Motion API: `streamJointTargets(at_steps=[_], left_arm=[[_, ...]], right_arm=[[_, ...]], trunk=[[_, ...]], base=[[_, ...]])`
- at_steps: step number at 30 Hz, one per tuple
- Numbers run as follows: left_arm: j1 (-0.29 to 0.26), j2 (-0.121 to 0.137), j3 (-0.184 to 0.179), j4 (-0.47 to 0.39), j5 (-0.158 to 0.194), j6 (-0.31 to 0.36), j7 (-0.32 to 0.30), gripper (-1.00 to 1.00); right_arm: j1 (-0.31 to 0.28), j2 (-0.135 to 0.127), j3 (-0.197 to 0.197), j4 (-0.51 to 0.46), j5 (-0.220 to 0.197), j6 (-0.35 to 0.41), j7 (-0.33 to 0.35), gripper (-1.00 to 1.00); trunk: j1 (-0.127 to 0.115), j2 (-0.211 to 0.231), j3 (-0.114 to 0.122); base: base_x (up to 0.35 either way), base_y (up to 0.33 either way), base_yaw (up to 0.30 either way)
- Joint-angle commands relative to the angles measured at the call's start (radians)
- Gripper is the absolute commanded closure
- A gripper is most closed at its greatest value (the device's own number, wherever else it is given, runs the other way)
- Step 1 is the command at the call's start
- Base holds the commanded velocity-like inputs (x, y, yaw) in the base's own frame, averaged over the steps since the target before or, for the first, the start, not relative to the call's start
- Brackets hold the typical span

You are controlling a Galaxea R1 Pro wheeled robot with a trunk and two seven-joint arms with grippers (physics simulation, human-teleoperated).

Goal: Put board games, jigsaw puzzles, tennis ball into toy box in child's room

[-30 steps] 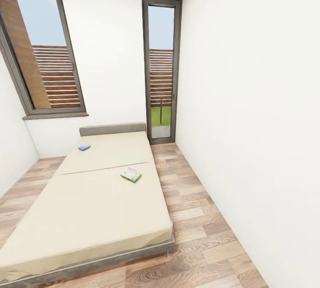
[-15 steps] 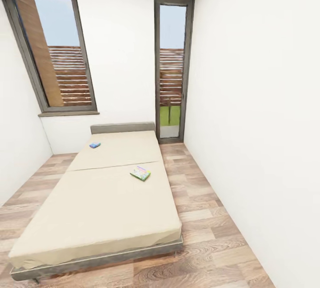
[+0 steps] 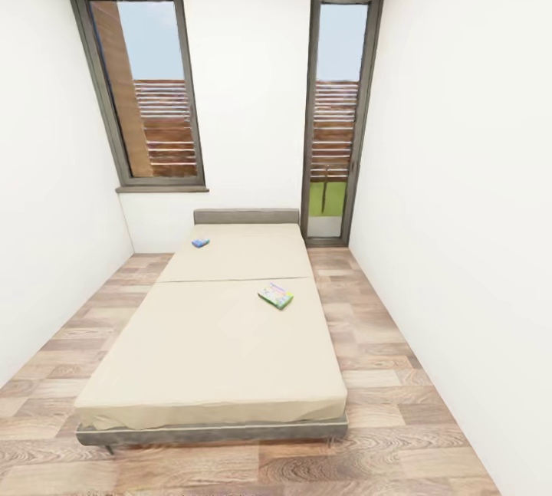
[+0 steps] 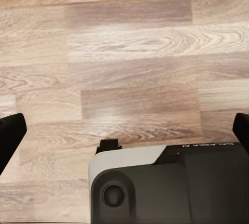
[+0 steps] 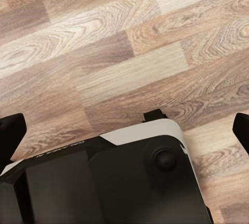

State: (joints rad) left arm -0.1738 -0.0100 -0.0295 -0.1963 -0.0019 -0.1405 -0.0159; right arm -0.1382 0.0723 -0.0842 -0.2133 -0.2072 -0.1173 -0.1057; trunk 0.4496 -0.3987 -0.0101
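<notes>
Board games, 2 of them, lie on the bed point(image 3: 207, 350): the blue one point(image 3: 200, 243) near the headboard, the green-edged one point(image 3: 275, 296) by the right edge. My view has swung to centre the bed; both end effectors point(image 4: 124, 130) point(image 5: 124, 130) hang spread and empty over floor.

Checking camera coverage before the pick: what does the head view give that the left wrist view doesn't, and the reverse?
Head view: the bed with two board games on it, a small blue one near the headboard and a green-edged one toward the middle, plus two tall windows.
Left wrist view: the left hand, fingertips wide apart, above part of the robot's base.
Both: wood-plank floor.
</notes>
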Motion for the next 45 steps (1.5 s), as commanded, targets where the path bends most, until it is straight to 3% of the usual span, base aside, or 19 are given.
streamJointTargets(at_steps=[1,26,45], left_arm=[[-0.001,0.0,-0.003,0.001,-0.001,-0.004,-0.001,-1.0],[-0.001,0.002,-0.003,0.001,0.0,-0.004,-0.001,-1.0],[-0.001,0.002,-0.003,0.001,-0.001,-0.004,-0.001,-1.0]], right_arm=[[0.0,0.001,-0.008,0.0,-0.001,-0.004,0.001,-1.0],[0.0,0.001,-0.008,0.0,-0.001,-0.005,0.001,-1.0],[0.0,0.001,-0.008,0.0,-0.001,-0.005,0.001,-1.0]], trunk=[[0.0,-0.001,-0.002],[0.0,-0.001,-0.004],[0.0,-0.001,-0.004]], base=[[0.0,0.219,0.267],[0.165,0.261,0.06],[0.226,0.271,0.154]])
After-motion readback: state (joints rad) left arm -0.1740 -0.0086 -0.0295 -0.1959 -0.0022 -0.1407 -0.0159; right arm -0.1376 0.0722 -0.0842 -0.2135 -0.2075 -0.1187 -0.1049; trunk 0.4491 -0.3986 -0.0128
